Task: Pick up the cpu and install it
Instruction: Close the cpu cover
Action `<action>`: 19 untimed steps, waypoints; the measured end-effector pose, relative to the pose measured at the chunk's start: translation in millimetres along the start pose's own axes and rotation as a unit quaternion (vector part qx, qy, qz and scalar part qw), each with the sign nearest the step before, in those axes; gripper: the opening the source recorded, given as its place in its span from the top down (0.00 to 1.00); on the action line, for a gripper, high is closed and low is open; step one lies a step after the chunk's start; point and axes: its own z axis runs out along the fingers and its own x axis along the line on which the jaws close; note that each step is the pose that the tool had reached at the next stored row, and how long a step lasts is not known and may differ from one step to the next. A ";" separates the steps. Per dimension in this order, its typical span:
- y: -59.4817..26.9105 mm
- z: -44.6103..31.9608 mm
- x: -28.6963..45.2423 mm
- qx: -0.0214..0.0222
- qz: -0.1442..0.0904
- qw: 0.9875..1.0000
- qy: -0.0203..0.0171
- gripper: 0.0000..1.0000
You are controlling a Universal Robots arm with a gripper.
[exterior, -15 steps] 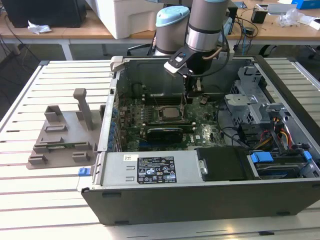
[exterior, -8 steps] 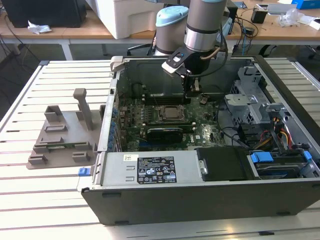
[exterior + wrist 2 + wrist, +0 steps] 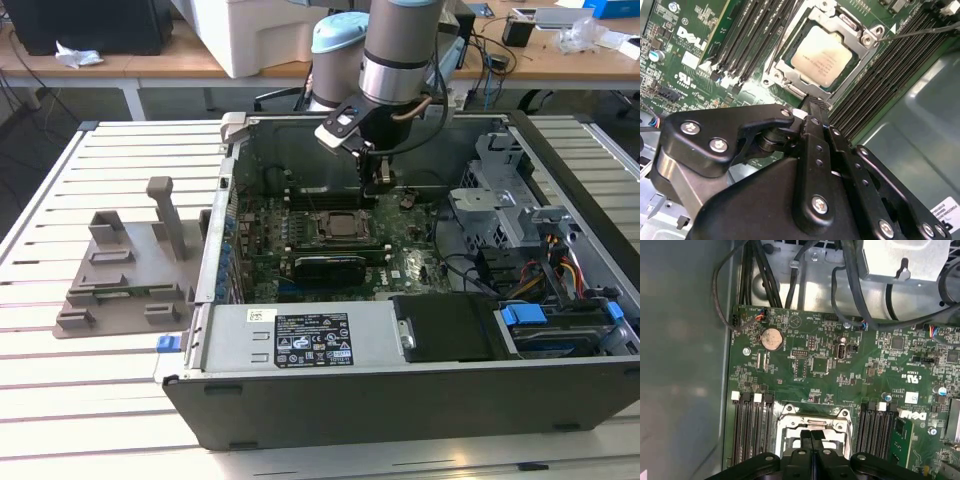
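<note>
Surface: white slatted table (image 3: 100,400) under everything, with wooden desks (image 3: 120,62) behind it at the back of the room.
tray (image 3: 125,280): grey moulded plastic with upright posts. It lies flat on the slats at the exterior view's left, just beside the case.
case (image 3: 400,400): dark computer case lying open on its side, taking up the middle and the exterior view's right of the table.
motherboard (image 3: 260,245): green and flat on the case floor. Black memory slots (image 3: 752,430) run on either side of the socket, and a coin cell (image 3: 772,339) sits farther along the board.
socket (image 3: 340,228): metal-framed square near the middle of the board.
cpu (image 3: 822,55): silver-topped square lying flat in the socket with the frame around its edges. It is not in the gripper.
gripper (image 3: 378,185): black, hanging from the arm over the board, just to the exterior view's right of the socket. The fingers (image 3: 811,437) are pressed together with nothing between them. In both wrist views the tips (image 3: 810,102) are close by the socket's frame, and whether they touch it cannot be told.
power supply (image 3: 230,340): grey box with a white label along the case's near side.
drive cage (image 3: 500,190): grey metal at the exterior view's right, with coloured cables (image 3: 560,270) and blue tabs (image 3: 522,313) beside it.
</note>
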 end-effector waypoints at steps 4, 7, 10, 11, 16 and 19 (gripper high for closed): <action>-5.0 5.8 0.5 0.000 0.000 1.000 0.000 0.89; -10.6 13.3 1.1 0.000 0.000 1.000 0.000 0.89; -20.6 20.3 2.1 0.000 0.000 1.000 0.000 0.89; -23.0 20.7 2.2 0.000 0.000 1.000 0.000 0.89; -37.6 23.8 3.5 0.000 0.000 1.000 0.000 0.89; -42.2 26.1 3.9 0.000 0.000 1.000 0.000 0.89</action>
